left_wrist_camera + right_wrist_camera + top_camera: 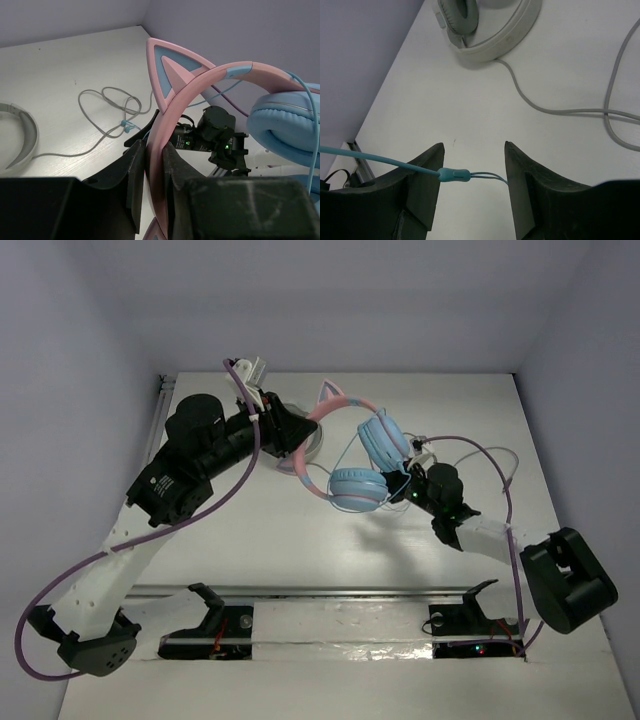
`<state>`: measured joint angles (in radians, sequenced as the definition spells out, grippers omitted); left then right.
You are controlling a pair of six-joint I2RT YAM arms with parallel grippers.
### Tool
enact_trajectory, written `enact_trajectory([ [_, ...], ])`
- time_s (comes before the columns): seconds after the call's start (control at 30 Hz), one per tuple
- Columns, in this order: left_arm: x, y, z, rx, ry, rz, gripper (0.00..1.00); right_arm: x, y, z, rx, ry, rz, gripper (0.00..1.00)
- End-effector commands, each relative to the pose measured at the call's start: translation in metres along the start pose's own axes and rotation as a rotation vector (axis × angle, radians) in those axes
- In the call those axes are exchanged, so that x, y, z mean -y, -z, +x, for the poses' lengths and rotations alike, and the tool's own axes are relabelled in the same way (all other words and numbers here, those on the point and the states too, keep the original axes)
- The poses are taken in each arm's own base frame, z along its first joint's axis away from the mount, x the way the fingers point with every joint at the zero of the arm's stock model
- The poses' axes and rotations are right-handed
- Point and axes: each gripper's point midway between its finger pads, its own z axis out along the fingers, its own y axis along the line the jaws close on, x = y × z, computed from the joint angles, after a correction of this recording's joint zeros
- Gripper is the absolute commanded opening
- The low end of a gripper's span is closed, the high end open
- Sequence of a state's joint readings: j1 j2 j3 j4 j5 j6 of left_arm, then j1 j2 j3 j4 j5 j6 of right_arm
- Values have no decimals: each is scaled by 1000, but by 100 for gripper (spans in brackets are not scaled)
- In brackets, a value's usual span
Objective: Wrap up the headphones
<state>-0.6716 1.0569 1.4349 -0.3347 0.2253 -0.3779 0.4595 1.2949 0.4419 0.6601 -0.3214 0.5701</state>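
The headphones have a pink headband (335, 408) with cat ears and two light-blue ear cups (358, 488), held up above the table. My left gripper (298, 438) is shut on the headband; in the left wrist view the band (200, 87) runs up from between my closed fingers (134, 175), with an ear cup (285, 125) at the right. My right gripper (412, 485) is open beside the lower cup. In the right wrist view the thin light-blue cable's splitter (454, 174) hangs between my open gripper (472, 150), touching neither finger clearly.
A grey-white headset (490, 30) lies on the table behind, partly hidden under the left gripper in the top view (317, 452). Its grey cable (560, 110) loops across the table (100, 125). Walls close the back and sides.
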Motion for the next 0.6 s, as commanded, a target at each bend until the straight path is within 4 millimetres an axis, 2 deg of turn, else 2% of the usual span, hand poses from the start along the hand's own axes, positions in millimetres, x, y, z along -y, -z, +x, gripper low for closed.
enact_trajectory([
  [0.0, 30, 14, -55, 175, 2, 91, 0, -23, -3, -19, 86, 28, -91, 57],
  [0.07, 30, 11, -57, 183, 4, 92, 0, -24, -4, -15, 80, 24, -96, 54],
  [0.1, 30, 11, -57, 182, 8, 96, 0, -23, -6, -14, 80, 18, -97, 48],
  [0.17, 32, 9, -58, 187, 11, 106, 0, -21, -8, -12, 78, 13, -96, 43],
  [0.2, 31, 6, -57, 184, 15, 103, 0, -26, -9, -11, 78, 2, -112, 31],
  [0.27, 30, 5, -58, 194, 23, 97, 0, -30, -8, -11, 75, -18, -135, 18],
  [0.3, 22, 3, -60, 205, 27, 69, 0, -37, -9, -6, 59, -31, -147, 9],
  [0.37, 15, 0, -64, 226, 37, 44, 0, -48, -7, -1, 39, -29, -162, 3],
  [0.4, 12, -4, -62, 222, 46, 38, 0, -48, -7, 9, 0, -27, -143, 0],
  [0.43, 5, -5, -66, 241, 50, 17, 0, -57, -8, 19, -11, -19, -128, 0],
  [0.47, -3, -7, -70, 263, 60, -17, 0, -65, -4, 19, -6, -9, -126, 0],
  [0.5, -13, -10, -72, 289, 69, -41, 0, -68, -3, 34, -39, 1, -88, 0],
  [0.57, -24, -12, -73, 316, 99, -74, 0, -72, 2, 42, -55, 3, -63, 0],
])
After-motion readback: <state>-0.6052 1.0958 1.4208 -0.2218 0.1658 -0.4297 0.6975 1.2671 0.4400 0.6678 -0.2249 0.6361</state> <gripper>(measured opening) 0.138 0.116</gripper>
